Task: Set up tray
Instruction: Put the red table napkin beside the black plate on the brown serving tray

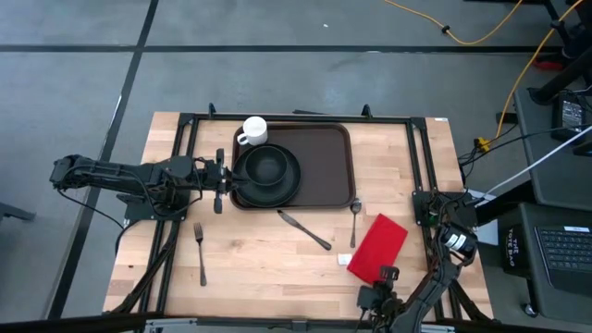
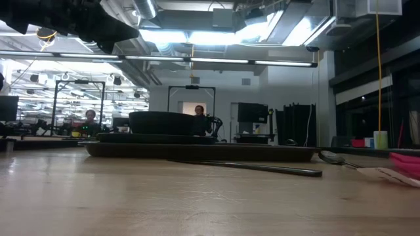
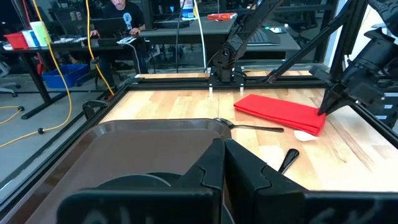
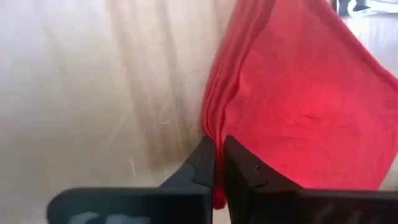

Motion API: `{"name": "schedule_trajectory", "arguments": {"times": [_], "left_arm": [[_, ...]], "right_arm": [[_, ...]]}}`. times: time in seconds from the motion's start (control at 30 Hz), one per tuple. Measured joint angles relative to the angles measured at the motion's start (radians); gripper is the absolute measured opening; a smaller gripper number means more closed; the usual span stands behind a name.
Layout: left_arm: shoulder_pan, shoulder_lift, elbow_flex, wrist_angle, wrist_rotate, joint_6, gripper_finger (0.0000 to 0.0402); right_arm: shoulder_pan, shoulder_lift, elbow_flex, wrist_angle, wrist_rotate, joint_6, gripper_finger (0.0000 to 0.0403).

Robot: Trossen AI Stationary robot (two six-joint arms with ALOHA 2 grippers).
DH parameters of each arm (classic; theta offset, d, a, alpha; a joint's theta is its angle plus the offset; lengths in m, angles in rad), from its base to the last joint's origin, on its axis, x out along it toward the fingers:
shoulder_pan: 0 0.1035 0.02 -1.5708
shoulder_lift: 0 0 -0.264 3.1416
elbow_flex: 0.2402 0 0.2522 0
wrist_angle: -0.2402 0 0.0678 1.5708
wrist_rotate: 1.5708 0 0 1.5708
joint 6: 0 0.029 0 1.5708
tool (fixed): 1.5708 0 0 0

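From my seat, the big dark brown plastic tray (image 1: 326,166) sits upper centre of the overhead shot. My left gripper (image 1: 222,181) is clenched at the tray's left rim; my right gripper (image 4: 216,163), lower right, pinches the red cloth napkin (image 1: 378,246).

plate (image 1: 268,173): black, round, lying just below the white mug (image 1: 252,130) | knife (image 1: 305,230) lying angled on the wood table (image 1: 259,264) beside the spoon (image 1: 354,220) | fork (image 1: 200,252) lying apart at left | red napkin (image 1: 378,246) lying at right
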Motion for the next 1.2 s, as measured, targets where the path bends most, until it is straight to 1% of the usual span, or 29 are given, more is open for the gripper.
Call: {"name": "schedule_trajectory", "arguments": {"times": [0.13,0.23,0.63,0.77,1.07,1.2], "left_arm": [[0.0,0.0,0.0,0.0,0.0,0.0,0.0004],[0.0,0.0,0.0,0.0,0.0,0.0,0.0004],[0.0,0.0,0.0,0.0,0.0,0.0,0.0004],[0.0,0.0,0.0,0.0,0.0,0.0,0.0005],[0.0,0.0,0.0,0.0,0.0,-0.001,0.0007],[0.0,0.0,0.0,0.0,0.0,0.0,0.0007]], "right_arm": [[-0.007,0.001,0.009,-0.016,-0.01,0.003,0.0016],[-0.013,0.01,0.04,-0.085,-0.038,0.004,0.0016],[-0.012,0.007,0.207,-0.261,-0.013,0.013,0.0016],[-0.012,0.004,0.234,-0.263,0.025,0.025,0.0016],[-0.02,0.001,0.236,-0.263,0.028,0.032,0.0016],[-0.033,-0.024,0.248,-0.262,0.032,0.029,0.0016]]}}
